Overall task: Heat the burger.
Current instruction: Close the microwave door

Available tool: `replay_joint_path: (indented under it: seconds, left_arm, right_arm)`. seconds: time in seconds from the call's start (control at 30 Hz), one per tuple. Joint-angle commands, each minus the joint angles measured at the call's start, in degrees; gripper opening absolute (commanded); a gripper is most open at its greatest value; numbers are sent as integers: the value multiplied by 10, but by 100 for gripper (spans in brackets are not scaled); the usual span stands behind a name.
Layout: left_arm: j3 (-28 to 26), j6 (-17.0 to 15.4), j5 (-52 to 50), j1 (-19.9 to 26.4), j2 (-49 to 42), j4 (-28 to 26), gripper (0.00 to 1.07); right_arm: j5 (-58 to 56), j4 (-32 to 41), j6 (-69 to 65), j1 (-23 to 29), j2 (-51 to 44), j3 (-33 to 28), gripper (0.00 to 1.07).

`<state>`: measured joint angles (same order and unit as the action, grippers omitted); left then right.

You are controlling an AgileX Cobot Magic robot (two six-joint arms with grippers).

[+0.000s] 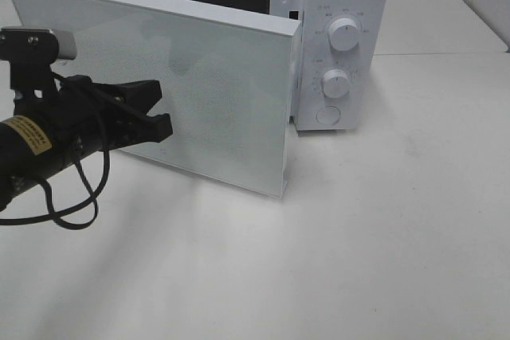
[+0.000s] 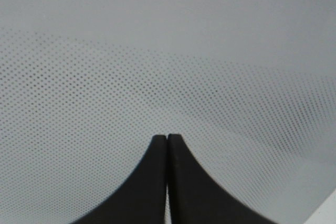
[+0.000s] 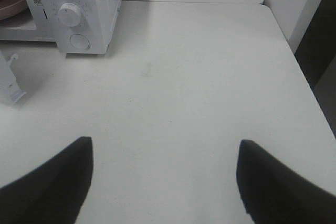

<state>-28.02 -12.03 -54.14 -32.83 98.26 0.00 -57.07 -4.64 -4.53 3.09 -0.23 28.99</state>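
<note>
Before the ajar microwave door (image 1: 223, 77), left tool (image 2: 167, 141) closed tight, empty; right tool (image 3: 164, 142) spread wide, empty.

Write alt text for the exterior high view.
A white microwave on a white table has its door swung partly open toward the camera, and the black left gripper, shut, is at the door's outer face. Two knobs and a round button sit on its right-hand panel.

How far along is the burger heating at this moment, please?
Done: a pink plate rim shows inside the microwave; the burger is hidden. In hand: the left gripper, fingers shut, is at the outer face of the half-open door, likely to push it closed. Left: shutting the door and setting the dials. The right gripper hangs open over the table.
</note>
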Motion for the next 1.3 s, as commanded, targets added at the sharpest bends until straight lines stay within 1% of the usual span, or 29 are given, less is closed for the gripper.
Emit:
replay_joint_path:
  seconds: [0.03, 0.17, 0.3, 0.33, 0.37, 0.4, 0.43, 0.63, 0.67, 0.73, 0.8, 0.97, 1.13, 1.27, 1.3]
  left_arm:
    - [-11, 4, 10, -10, -2, -10, 0]
    - [-32, 4, 28, -26, -2, -38, 0]
    - [-48, 5, 48, -36, -2, -46, 0]
    - [-57, 14, 58, -41, -1, -46, 0]
    - [-57, 14, 58, -41, -1, -46, 0]
    - [-68, 29, 67, -45, 3, -49, 0]
    - [-72, 30, 70, -48, 6, -50, 0]
    - [-97, 28, 68, -64, 28, -57, 0]
    - [-113, 28, 68, -72, 37, -57, 0]
    - [-121, 28, 69, -76, 42, -57, 0]
    - [-142, 29, 69, -85, 58, -65, 0]
    - [-165, 30, 71, -91, 76, -84, 0]
    - [-184, 30, 72, -91, 91, -85, 0]
    - [-214, 30, 82, -91, 104, -84, 0]
    - [-214, 30, 82, -91, 104, -84, 0]
  right_arm:
    - [1, -1, 2, -4, -15, -4, 75]
    - [1, -1, 2, -4, -15, -4, 75]
    - [1, -1, 2, -4, -15, -4, 75]
    - [1, -1, 2, -4, -15, -4, 75]
    - [1, -1, 2, -4, -15, -4, 75]
    - [1, -1, 2, -4, -15, -4, 75]
    - [1, -1, 2, -4, -15, -4, 75]
    - [1, -1, 3, -4, -15, -4, 75]
    - [1, -1, 2, -4, -15, -4, 75]
    - [1, -1, 3, -4, -15, -4, 75]
    - [1, -1, 2, -4, -15, -4, 75]
    - [1, -1, 2, -4, -15, -4, 75]
    - [1, -1, 3, -4, -15, -4, 75]
    - [1, -1, 2, -4, -15, -4, 75]
    - [1, -1, 2, -4, -15, -4, 75]
